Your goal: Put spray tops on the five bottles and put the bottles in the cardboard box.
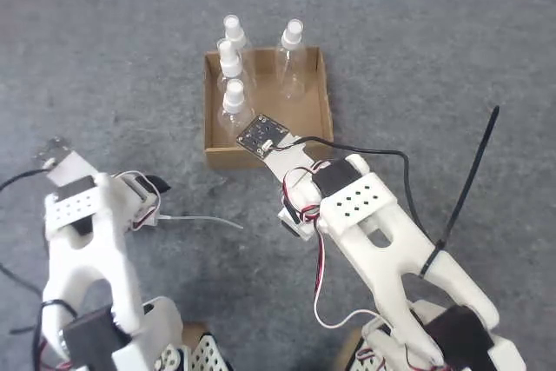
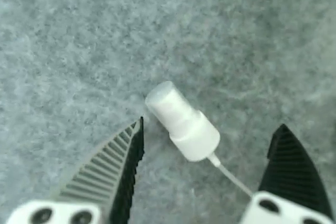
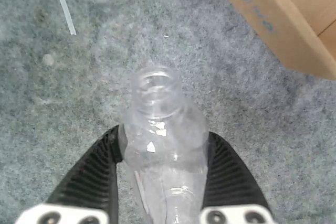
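Right wrist view: right gripper [image 3: 163, 139] clamped on an uncapped bottle [image 3: 157, 114] near the box [image 3: 273, 17]; left wrist view: left gripper [image 2: 211, 125] spread wide around a spray top [image 2: 181, 119].

The left arm [image 1: 87, 241] stands in the lower left of the high view. The left gripper [image 2: 210, 129] points down, its two fingers wide apart. The right arm [image 1: 382, 232] stretches from the lower right toward the middle. The right gripper [image 3: 164, 137] squeezes a clear bottle [image 3: 157, 124] between both fingers.

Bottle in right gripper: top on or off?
Off. The bottle has a bare, open neck; a spray top lies loose under the left gripper.
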You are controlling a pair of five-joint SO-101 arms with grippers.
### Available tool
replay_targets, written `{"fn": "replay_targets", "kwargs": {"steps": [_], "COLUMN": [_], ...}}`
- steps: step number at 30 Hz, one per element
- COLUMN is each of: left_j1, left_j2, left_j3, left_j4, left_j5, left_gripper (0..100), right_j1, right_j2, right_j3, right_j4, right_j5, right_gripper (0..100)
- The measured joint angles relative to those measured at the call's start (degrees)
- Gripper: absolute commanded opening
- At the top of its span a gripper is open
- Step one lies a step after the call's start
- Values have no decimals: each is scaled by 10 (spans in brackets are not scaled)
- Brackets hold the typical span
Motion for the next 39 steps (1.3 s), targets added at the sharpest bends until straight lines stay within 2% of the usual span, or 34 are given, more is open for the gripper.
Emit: {"fn": "replay_targets", "kwargs": {"steps": [5, 11, 15, 39], "left_j1": [0, 0, 0, 10], "left_j2": [0, 0, 0, 0], "left_j3": [14, 18, 35, 35], "left_j4": [-32, -39, -66, -69], "left_j5": [22, 38, 38, 38], "left_gripper": [339, 206, 164, 160], "right_j1": [0, 0, 0, 0], "right_j2": [0, 1, 1, 1], "right_j3": [0, 0, 0, 0], "right_j4": [0, 0, 0, 0], "right_j5": [0, 0, 0, 0], "right_gripper": [24, 24, 24, 24]}}
